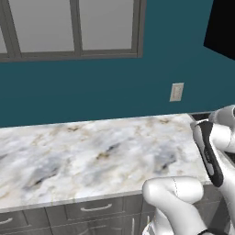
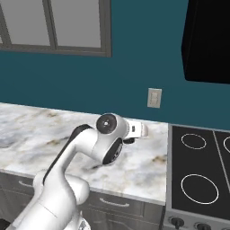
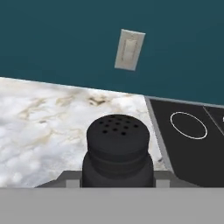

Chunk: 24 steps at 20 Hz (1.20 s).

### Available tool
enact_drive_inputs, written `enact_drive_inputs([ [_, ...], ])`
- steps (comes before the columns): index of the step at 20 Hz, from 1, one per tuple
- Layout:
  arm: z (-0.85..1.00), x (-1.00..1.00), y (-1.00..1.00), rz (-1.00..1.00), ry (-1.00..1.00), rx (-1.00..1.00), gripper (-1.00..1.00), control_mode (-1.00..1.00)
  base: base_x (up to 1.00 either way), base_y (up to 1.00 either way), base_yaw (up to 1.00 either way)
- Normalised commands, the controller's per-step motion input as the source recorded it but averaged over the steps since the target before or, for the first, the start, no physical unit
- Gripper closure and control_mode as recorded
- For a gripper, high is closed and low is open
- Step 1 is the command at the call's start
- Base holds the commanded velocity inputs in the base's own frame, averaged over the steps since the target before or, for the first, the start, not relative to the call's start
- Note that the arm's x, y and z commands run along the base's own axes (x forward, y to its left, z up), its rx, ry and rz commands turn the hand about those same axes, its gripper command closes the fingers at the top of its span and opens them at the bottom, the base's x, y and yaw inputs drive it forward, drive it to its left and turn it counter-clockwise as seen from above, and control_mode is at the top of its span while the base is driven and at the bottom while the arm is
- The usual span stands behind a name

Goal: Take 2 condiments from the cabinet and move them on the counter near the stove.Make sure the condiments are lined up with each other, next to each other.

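A squat black condiment shaker with a perforated top sits between my gripper's fingers, and the gripper is shut on it. The shaker hangs over the white-grey marble counter, close to the left edge of the black stove. From the right base view, my hand reaches out over the counter, a little left of the stove with its white ring burners. The cabinet is out of view.
A wall outlet is on the teal wall behind the counter. A grey-framed window is above on the left, and a black hood hangs over the stove. Grey drawers run under the counter.
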Motion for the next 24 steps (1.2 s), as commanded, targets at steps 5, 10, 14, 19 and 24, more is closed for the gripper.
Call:
enact_drive_inputs([
  [5, -0.60, 0.29, -0.99, 0.00, 0.26, 0.01, 1.00, -1.00, 0.00, 0.00, 0.00],
  [10, -0.74, 0.15, -0.41, 0.01, 0.03, 0.08, 1.00, -1.00, 0.00, 0.00, 0.00],
  [14, -0.40, 0.07, -0.07, 0.05, 0.01, 0.04, 1.00, -1.00, 0.00, 0.00, 0.00],
  [19, -0.10, 0.00, -0.01, 0.04, 0.01, 0.00, 1.00, -1.00, 0.00, 0.00, 0.00],
  [24, -0.31, 0.00, 0.00, 0.02, -0.17, 0.00, 1.00, -1.00, 0.00, 0.00, 0.00],
])
